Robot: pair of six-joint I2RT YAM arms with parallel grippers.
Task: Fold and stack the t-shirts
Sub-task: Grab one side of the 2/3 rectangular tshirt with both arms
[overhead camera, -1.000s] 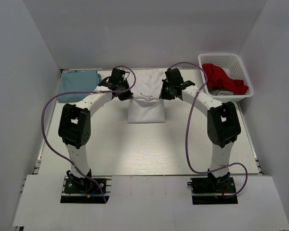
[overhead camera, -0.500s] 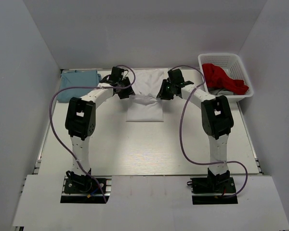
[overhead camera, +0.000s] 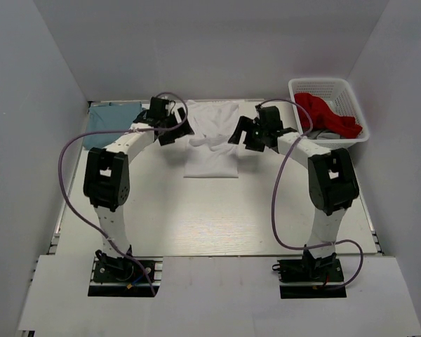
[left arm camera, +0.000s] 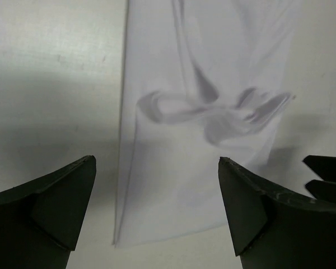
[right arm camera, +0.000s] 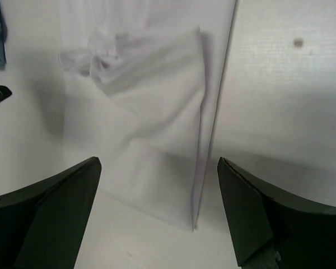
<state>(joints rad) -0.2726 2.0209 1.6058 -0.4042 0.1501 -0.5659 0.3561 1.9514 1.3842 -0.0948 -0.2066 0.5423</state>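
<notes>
The white t-shirt [overhead camera: 212, 140] lies partly folded at the back middle of the table, with a crumpled bunch across its middle [left arm camera: 213, 109] [right arm camera: 109, 61]. A light blue t-shirt [overhead camera: 111, 123] lies at the back left. My left gripper [overhead camera: 175, 133] hovers by the white shirt's left edge, open and empty [left arm camera: 157, 185]. On the shirt's right side my right gripper [overhead camera: 240, 135] also stands open with nothing between its fingers [right arm camera: 159, 185]. Both sets of fingers are apart from the cloth.
A white basket [overhead camera: 305, 88] holding a red garment [overhead camera: 326, 116] stands at the back right. White walls close in the table on three sides. Purple cables loop from both arms.
Both grippers have gone from shut to open and let go of the white t-shirt's edge, which dropped onto its lower half. Each arm has drawn a little outward.
</notes>
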